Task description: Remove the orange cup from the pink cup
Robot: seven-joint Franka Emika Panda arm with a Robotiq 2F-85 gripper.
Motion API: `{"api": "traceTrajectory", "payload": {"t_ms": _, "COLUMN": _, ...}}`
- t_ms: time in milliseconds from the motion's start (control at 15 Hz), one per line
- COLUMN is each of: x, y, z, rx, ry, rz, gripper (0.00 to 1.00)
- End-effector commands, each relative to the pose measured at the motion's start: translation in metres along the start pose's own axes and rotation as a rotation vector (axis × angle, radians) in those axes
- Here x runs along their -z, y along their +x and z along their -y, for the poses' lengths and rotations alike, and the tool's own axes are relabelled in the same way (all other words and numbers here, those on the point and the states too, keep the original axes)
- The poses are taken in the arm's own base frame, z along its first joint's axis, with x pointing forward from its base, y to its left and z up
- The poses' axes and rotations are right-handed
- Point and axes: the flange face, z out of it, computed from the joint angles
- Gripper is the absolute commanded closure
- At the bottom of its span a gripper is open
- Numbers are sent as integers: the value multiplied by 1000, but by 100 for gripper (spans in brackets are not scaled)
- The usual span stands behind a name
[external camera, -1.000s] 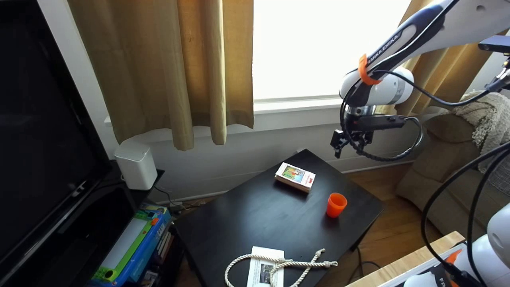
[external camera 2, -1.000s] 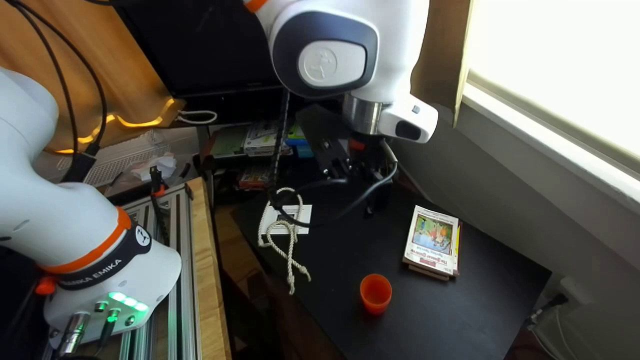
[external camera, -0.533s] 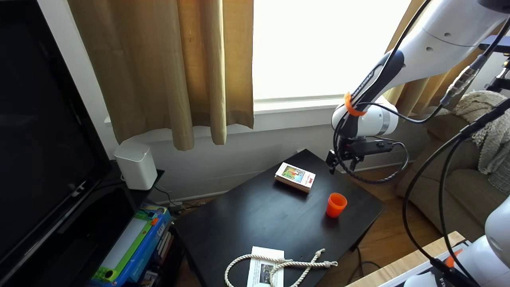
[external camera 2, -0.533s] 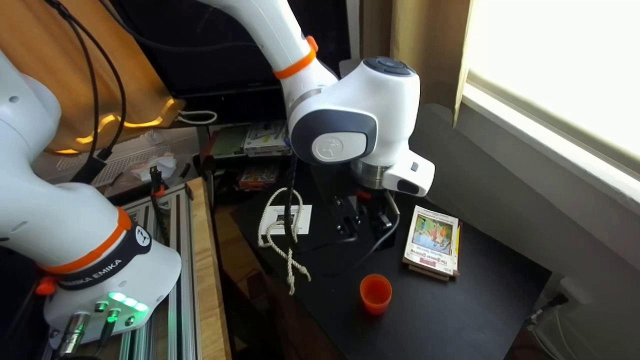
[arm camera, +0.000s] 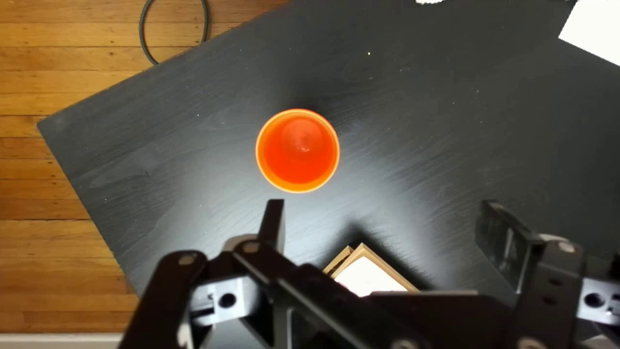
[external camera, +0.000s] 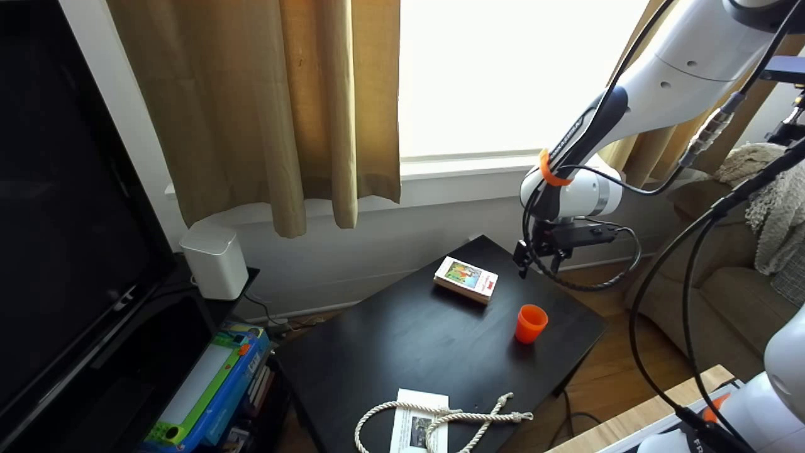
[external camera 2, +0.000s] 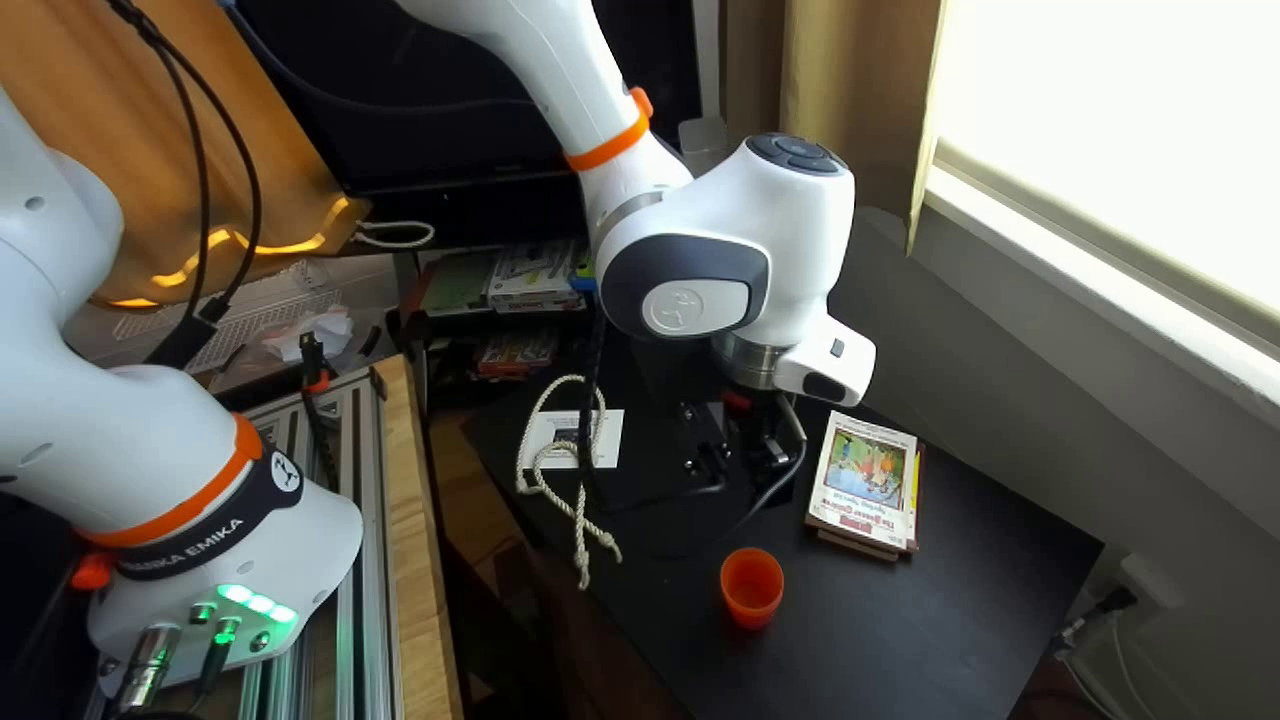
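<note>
Book stack (external camera 2: 865, 475): the landmark, lying flat on the black tabletop (external camera: 409, 340), a pictured cover uppermost and a second cover's edge showing beneath it.
Orange cup (arm camera: 297, 151): stands upright on the tabletop, mouth up, near the book stack and apart from it, with a strip of black surface between the two; in both exterior views it shows lower in the frame than the stack.
Pink cup: cannot be told apart from the orange cup; whether one sits inside the other cannot be made out.
Claw (arm camera: 382, 220): spread wide, its fingers (arm camera: 273, 220) well apart and the tabletop seen through the gap; it hangs in the air, higher than the book stack, and in the wrist view its body hides part of the stack.
Arm (external camera 2: 780, 240): white with an orange band, stretched over the tabletop, above the level of the book stack.
Rope (external camera: 484, 416): pale, looped, knotted at its ends, on the tabletop well apart from the book stack.
Printed sheet (external camera: 404, 426): white, under the rope, likewise well apart from the book stack.
White box (external camera: 215, 261): off the tabletop, near the television (external camera: 50, 189), well apart from the book stack.
</note>
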Motion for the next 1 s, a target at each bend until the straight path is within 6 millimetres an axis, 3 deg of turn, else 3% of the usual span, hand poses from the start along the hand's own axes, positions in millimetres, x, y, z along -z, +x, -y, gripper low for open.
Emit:
{"api": "traceTrajectory", "payload": {"t_ms": 0, "x": -38, "y": 14, "z": 1, "rx": -7, "ry": 29, "rz": 75, "gripper": 0}}
{"api": "traceTrajectory", "payload": {"t_ms": 400, "x": -93, "y": 28, "z": 8, "rx": 11, "ry": 51, "rz": 139, "gripper": 0}}
{"api": "traceTrajectory", "payload": {"t_ms": 933, "x": -133, "y": 43, "z": 9, "rx": 12, "ry": 54, "rz": 170, "gripper": 0}}
